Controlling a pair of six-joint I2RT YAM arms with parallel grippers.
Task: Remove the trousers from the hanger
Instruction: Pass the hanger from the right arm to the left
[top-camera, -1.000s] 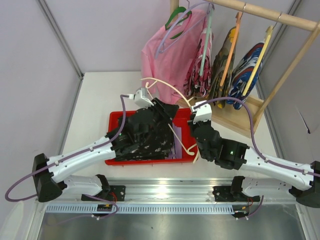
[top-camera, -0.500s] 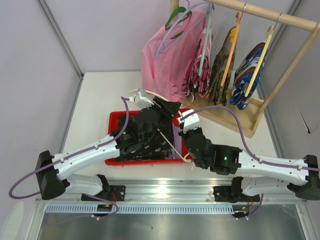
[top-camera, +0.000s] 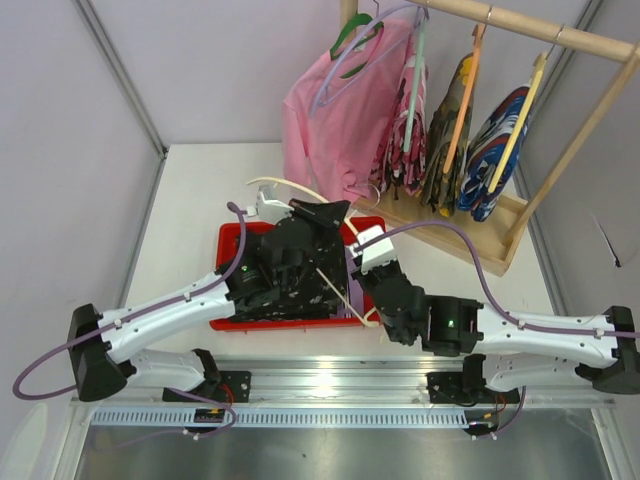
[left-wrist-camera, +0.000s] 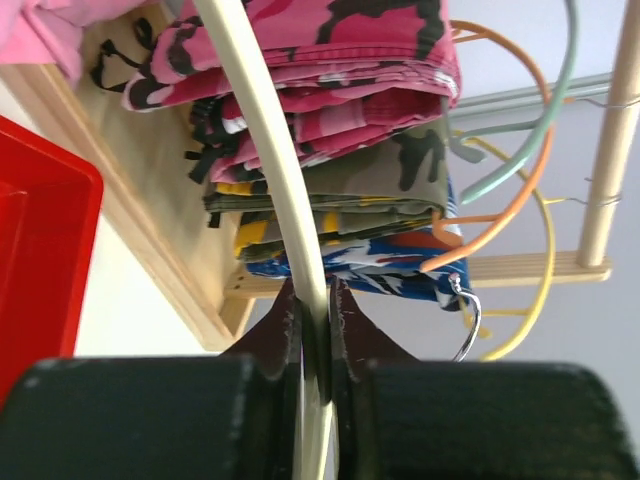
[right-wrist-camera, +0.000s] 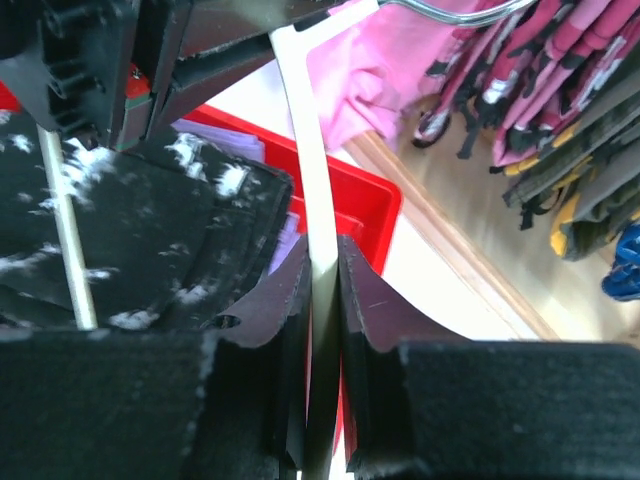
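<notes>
A cream plastic hanger (top-camera: 285, 185) is held over the red tray (top-camera: 226, 245) by both grippers. My left gripper (left-wrist-camera: 312, 285) is shut on one curved arm of the hanger (left-wrist-camera: 262, 150), seen from above at the gripper (top-camera: 325, 212). My right gripper (right-wrist-camera: 322, 248) is shut on another arm of the hanger (right-wrist-camera: 303, 130), just right of the left one (top-camera: 355, 258). The black, white-speckled trousers (top-camera: 285, 275) lie bunched in the tray, with the hanger's thin bar (right-wrist-camera: 62, 235) running across them (right-wrist-camera: 160, 225). A strip of the lavender trousers (right-wrist-camera: 228, 140) shows beneath them.
A wooden rack (top-camera: 470, 235) stands at the back right with a pink shirt (top-camera: 330, 120) and several folded patterned garments (left-wrist-camera: 330, 110) on coloured hangers. A metal hook (left-wrist-camera: 466, 320) hangs near the rack. The tray's far rim (right-wrist-camera: 372, 195) lies close to the rack base.
My left gripper has closed on the hanger's arm. My right gripper and the hanger have shifted left, the gripper also nearer, over the tray.
</notes>
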